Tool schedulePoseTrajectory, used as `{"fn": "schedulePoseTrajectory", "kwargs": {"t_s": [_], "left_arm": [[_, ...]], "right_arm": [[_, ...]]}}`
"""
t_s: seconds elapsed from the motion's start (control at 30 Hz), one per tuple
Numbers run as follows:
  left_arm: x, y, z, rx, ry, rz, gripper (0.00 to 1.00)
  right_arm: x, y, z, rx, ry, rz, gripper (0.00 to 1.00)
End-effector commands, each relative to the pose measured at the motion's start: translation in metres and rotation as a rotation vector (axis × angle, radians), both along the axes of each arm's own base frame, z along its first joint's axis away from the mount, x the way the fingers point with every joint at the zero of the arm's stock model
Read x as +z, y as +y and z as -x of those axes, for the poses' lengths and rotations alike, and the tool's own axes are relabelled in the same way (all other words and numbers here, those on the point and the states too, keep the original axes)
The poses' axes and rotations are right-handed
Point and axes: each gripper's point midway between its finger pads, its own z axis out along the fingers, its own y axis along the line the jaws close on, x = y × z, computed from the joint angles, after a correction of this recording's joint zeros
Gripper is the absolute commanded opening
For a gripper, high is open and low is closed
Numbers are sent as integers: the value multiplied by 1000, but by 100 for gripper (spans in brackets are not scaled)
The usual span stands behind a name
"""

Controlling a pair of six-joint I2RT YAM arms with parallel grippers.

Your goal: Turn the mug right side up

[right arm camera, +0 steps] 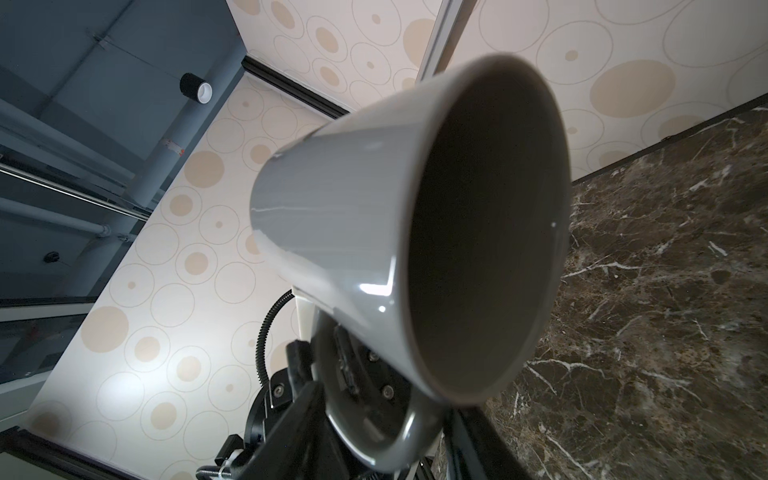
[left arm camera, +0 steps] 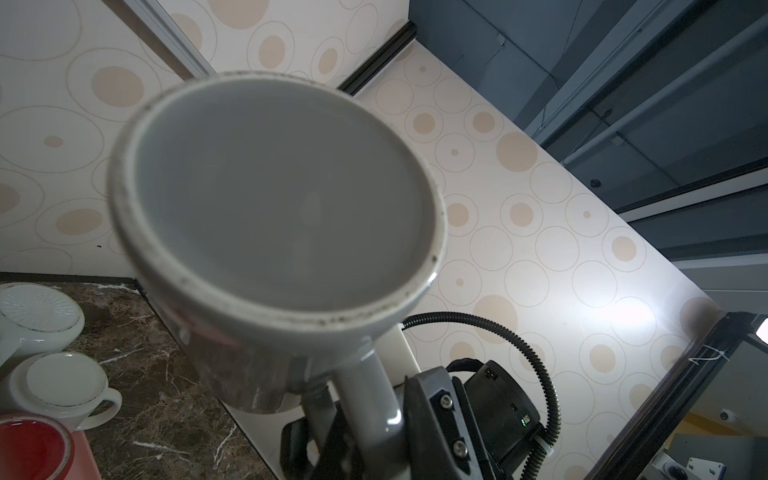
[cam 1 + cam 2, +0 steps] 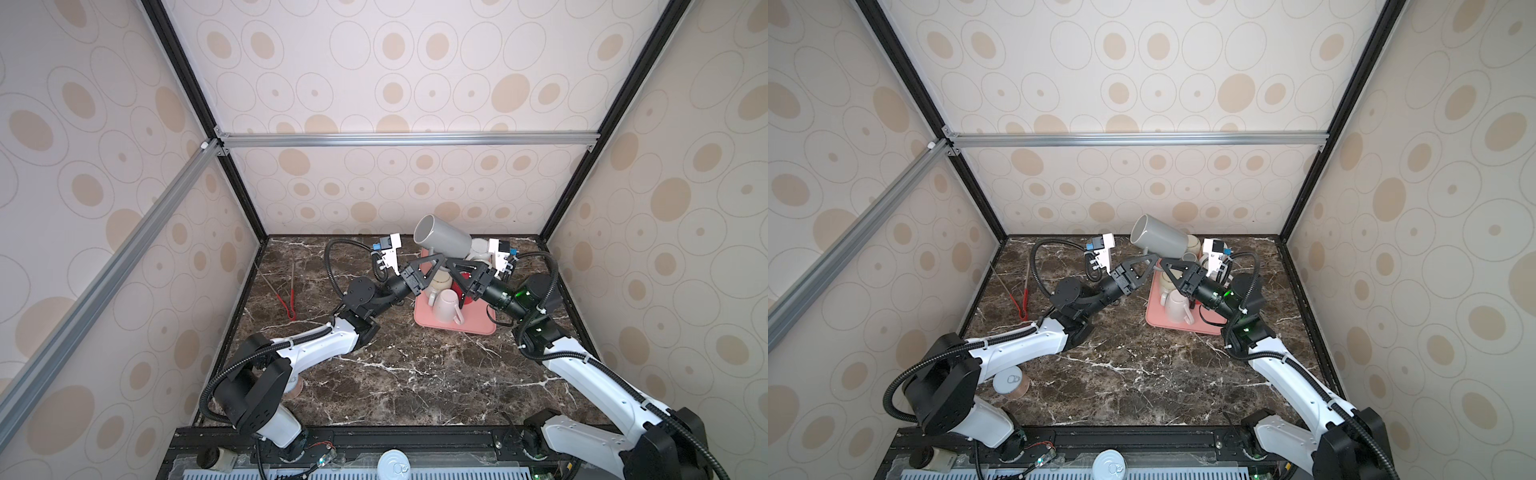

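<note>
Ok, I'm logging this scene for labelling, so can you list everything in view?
table: one, dark marble, floor of the enclosure
tray: one, pink, on the table right of centre
grey mug: one, grey, held aloft on its side above the tray's far end
pale mugs: at least three, white to cream, on the tray, partly hidden
red mug: one, red, on the tray, mostly hidden
tongs: one, metal with a red end, on the table at left
cans: two, silver-topped, one on the table's near left, one on the front rail
left gripper: black, shut on the grey mug's handle
right gripper: black, at the handle too; grip unclear
</note>
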Motion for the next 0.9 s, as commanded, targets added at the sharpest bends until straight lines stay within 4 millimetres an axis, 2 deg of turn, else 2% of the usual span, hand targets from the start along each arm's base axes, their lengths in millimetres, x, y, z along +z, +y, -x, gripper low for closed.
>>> {"fn": "schedulePoseTrajectory", "kwargs": {"t_s": [0.0,0.13,0.37,0.5,0.57,0.77,0.87], "left_arm": [[69,32,33,-9,-189,188,0],[67,32,34,-15,-190,194,0],[55,34,33,-14,-165,192,0],[44,34,29,-9,-141,178,0],[40,35,28,-3,-132,174,0],[31,33,26,-8,-115,157,0],[28,33,25,-11,-108,153,0]], "right_arm": [[34,2,3,20,-57,-93,49],[38,5,-1,24,-53,-133,46],[53,8,-7,36,-69,-223,26],[59,14,-7,55,-83,-243,19],[61,16,-6,59,-89,-254,19],[59,26,-7,76,-85,-245,32],[59,29,-6,79,-92,-243,31]]}}
